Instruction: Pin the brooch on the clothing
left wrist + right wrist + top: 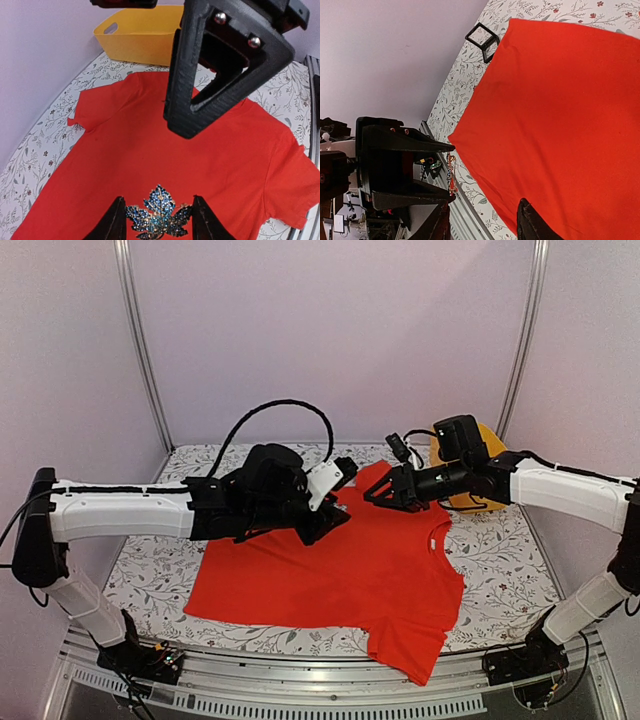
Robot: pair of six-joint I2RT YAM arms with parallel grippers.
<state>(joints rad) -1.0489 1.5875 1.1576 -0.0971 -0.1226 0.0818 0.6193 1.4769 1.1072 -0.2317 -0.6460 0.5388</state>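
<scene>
Stage: your brooch is picked up and brought over the shirt. The pinning itself looks not yet begun.
Left gripper (158,216): clenched on the brooch, one finger against each side. It hangs over the far-middle part of the shirt.
Brooch (159,219): leaf-shaped, with blue and gold stones. It sits between your left fingertips, face toward the wrist camera, and appears to be held clear of the cloth. The pin on its back is hidden.
Box (482,36): a small black square on the table, just beside one corner of the shirt.
Shirt (340,580): red, spread flat across the middle of the table (500,560), with one sleeve reaching the near edge. You have nothing fastened to it.
Right gripper (482,222): released, fingers apart with nothing between them. It is over the far part of the shirt, facing your left gripper, near it but apart.
Basket (140,35): yellow, at the far right corner.
Left to do: bring the brooch down to the cloth, pass the pin through and close it. Your free right gripper is held well above the fabric.
</scene>
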